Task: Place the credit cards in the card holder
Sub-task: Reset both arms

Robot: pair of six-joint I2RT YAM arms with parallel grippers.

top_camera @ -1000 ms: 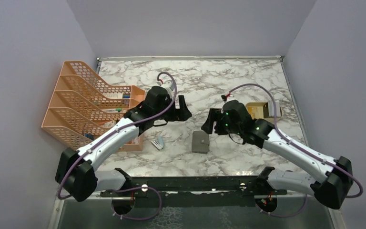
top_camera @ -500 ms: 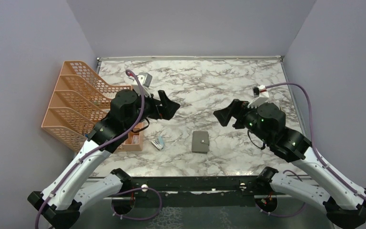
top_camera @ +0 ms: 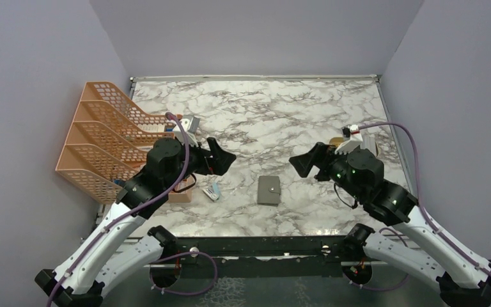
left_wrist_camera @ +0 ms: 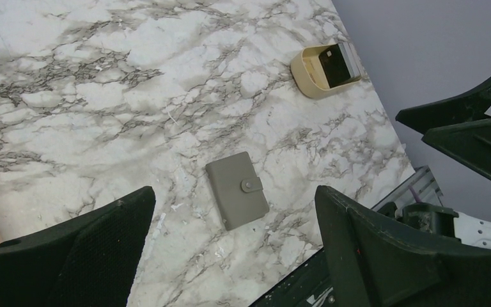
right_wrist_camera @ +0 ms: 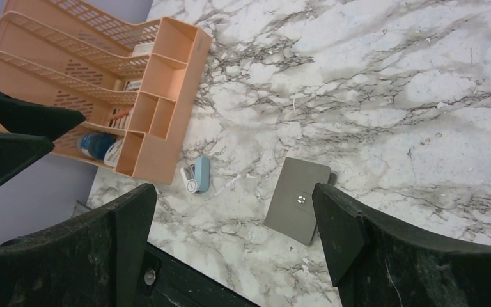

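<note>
Left gripper (top_camera: 224,155) drawn back, left wrist shows tray (left_wrist_camera: 303,70), right wrist rack (right_wrist_camera: 172,121)

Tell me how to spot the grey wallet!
Start at the white marble table, near its front edge, in the middle. The small flat grey wallet lies closed there; unlike the little blue-and-white object to its left, it is plain grey with a round snap.
</note>
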